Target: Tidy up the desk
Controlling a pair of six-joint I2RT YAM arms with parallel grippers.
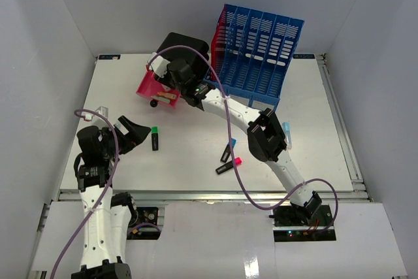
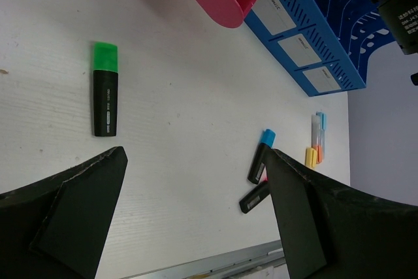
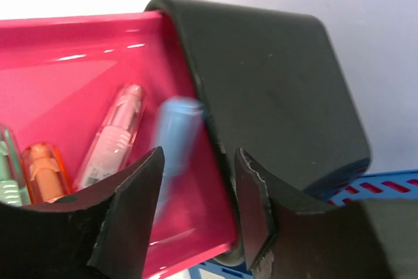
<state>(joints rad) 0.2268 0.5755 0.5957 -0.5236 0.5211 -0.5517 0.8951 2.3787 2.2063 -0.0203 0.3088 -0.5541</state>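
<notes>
Two arms reach out over the white desk (image 1: 117, 89), which covers only part of the booth floor. Right gripper (image 3: 198, 161) is above the pink tray (image 3: 78, 63), jaws partly parted, gripping nothing; a blurred blue pen (image 3: 176, 135) shows just beyond them inside the tray. Left gripper (image 2: 196, 155) gapes wide, holding nothing, near a green-capped highlighter (image 2: 105, 89).
</notes>
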